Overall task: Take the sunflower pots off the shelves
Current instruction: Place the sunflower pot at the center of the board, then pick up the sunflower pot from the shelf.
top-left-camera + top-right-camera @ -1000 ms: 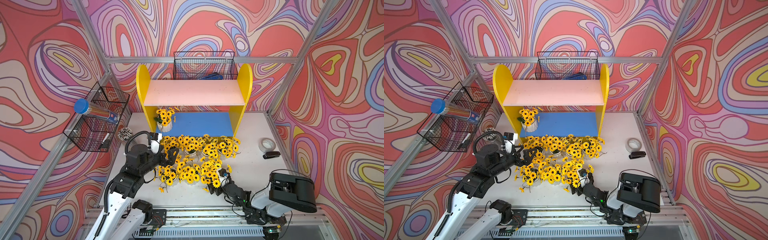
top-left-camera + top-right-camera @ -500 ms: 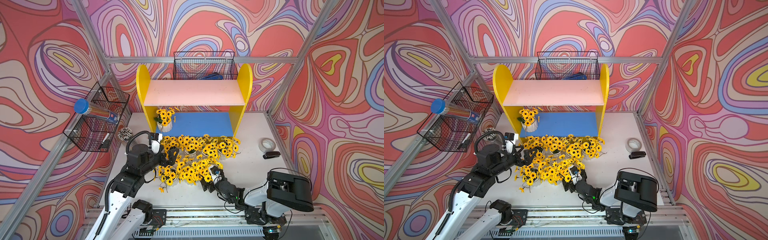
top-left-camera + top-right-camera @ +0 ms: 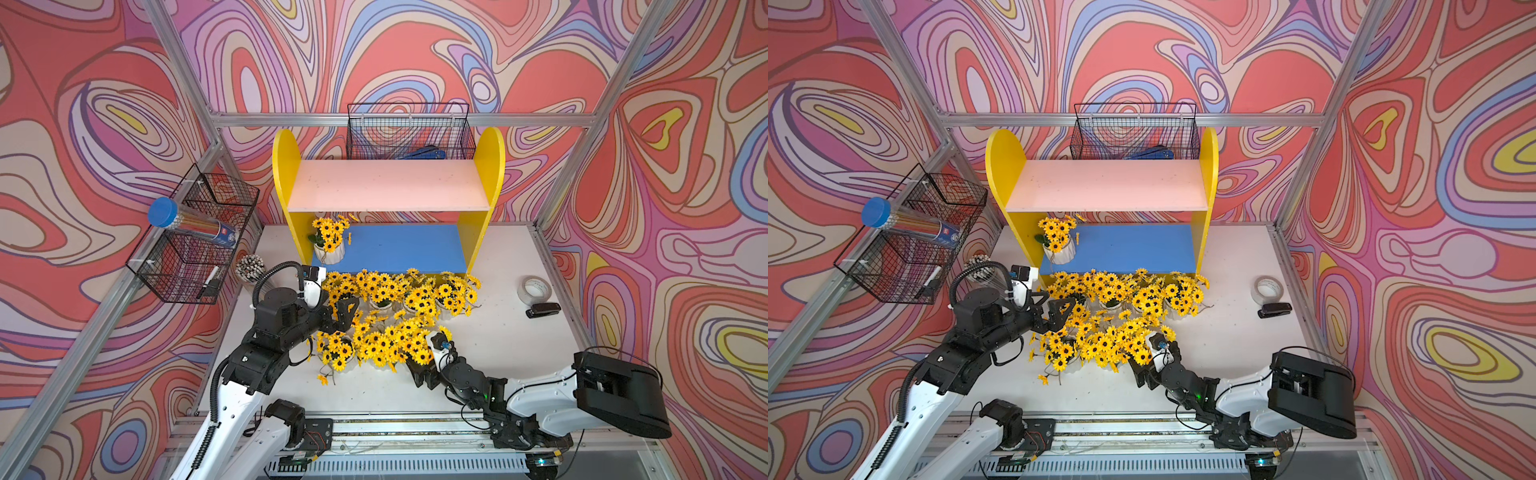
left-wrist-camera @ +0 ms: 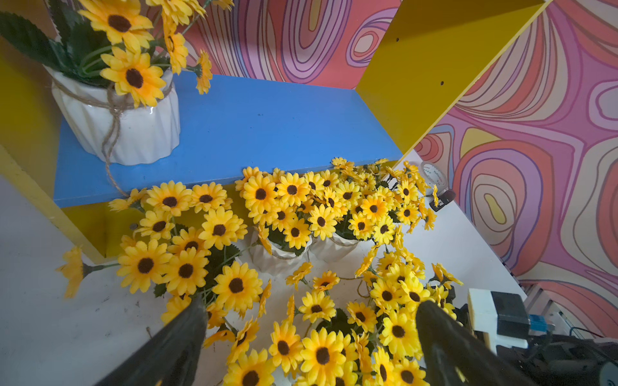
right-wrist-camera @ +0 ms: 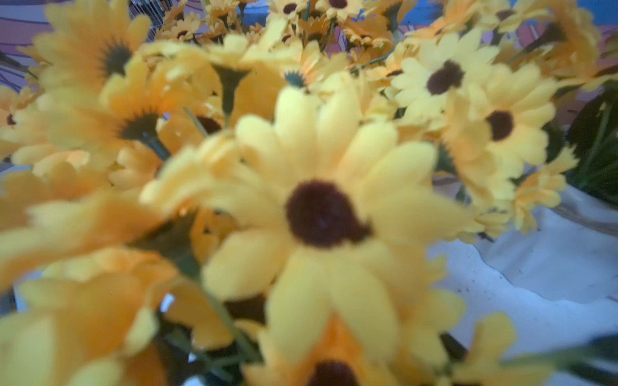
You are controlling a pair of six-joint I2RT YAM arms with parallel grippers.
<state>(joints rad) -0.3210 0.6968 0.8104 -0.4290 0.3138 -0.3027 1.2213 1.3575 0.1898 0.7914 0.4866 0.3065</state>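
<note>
The yellow shelves (image 3: 390,185) (image 3: 1113,185) stand at the back, the pink upper board bare. One white ribbed sunflower pot (image 3: 329,253) (image 4: 127,130), tied with twine, stands at the left end of the blue lower board (image 3: 399,249). Several more sunflower pots (image 3: 399,291) crowd the table in front, in a back row and a front bunch (image 3: 374,340). My left gripper (image 3: 338,318) (image 4: 311,304) hangs open over the left of these flowers, holding nothing. My right gripper (image 3: 419,372) (image 3: 1144,376) sits low, open, pushed into the front bunch's right side. Blurred petals hide its jaws in the right wrist view.
A black wire basket (image 3: 195,237) with a blue-capped tube (image 3: 187,222) hangs on the left wall. Another basket (image 3: 409,133) hangs behind the shelves. A pencil cup (image 3: 249,266) stands at the left. A tape roll (image 3: 534,291) and a stapler (image 3: 542,309) lie at the right. A loose flower (image 3: 322,379) lies in front.
My right gripper has shifted only slightly at the front bunch of flowers. The left arm has barely moved.
</note>
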